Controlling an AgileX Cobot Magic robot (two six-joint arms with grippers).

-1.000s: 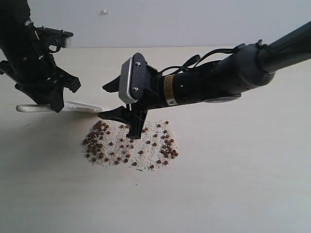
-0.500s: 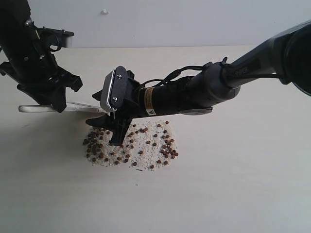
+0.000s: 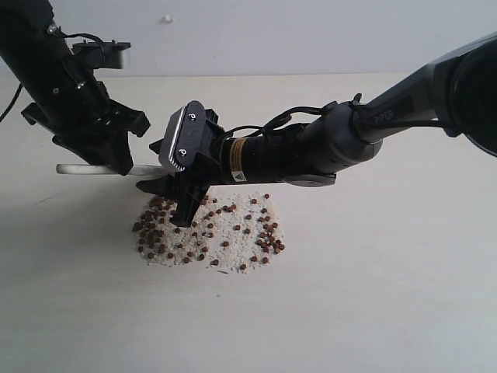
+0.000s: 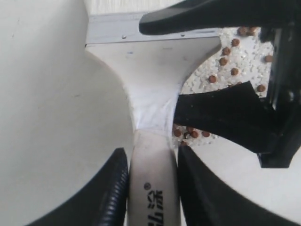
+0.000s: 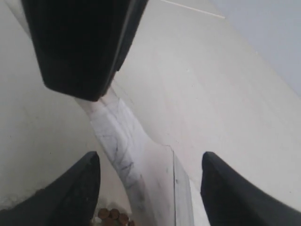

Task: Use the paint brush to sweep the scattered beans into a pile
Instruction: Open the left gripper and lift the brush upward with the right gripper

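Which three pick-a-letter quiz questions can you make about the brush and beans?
1. Where is the paint brush? A in a jar; B beside the beans; C on the wall.
2. What colour are the beans? A reddish-brown; B green; C blue.
3. The left end effector is: A open, empty; B out of sight; C shut on the brush.
Answers: 1 B, its head lies by the patch's edge; 2 A, the exterior view shows it; 3 C, its fingers squeeze the handle.

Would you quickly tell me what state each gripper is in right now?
Left gripper: shut on the paint brush handle.
Right gripper: open, jaws straddling it.
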